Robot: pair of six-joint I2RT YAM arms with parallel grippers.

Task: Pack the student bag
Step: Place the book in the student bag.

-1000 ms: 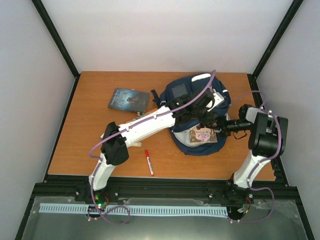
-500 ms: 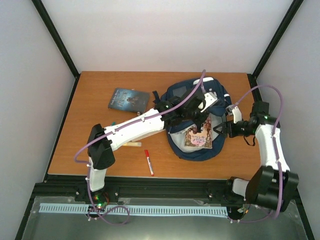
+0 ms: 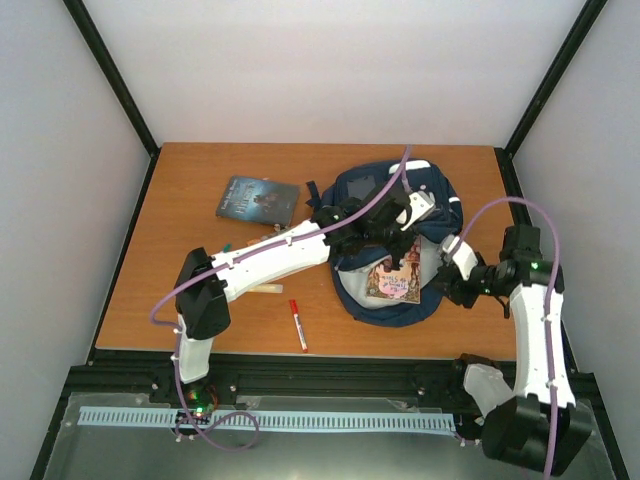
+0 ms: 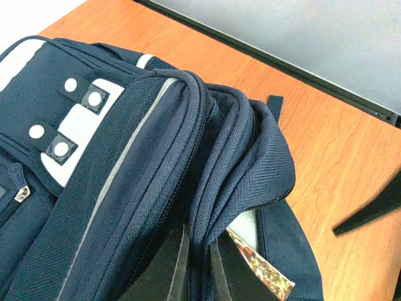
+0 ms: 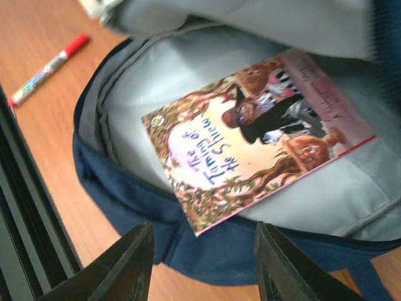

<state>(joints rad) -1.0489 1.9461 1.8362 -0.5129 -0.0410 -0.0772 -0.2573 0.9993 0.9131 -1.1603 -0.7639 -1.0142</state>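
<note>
Your left gripper (image 3: 398, 216) is clamped shut on the backpack (image 3: 385, 312), holding its flap up, right of centre on the table (image 3: 180, 270). Your right gripper (image 5: 202, 229) hovers partly open and empty above its near rim, by the book (image 5: 250, 132) inside.

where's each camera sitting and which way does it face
top external: above and behind the bases, looking down at the table; both arms show, left gripper and right gripper at the student bag.
left wrist: close over the student bag's navy outside; hardly any of the arm shows.
right wrist: looks into the bag's opening at the picture book; its open fingers show.
shared: picture book in all three.
</note>
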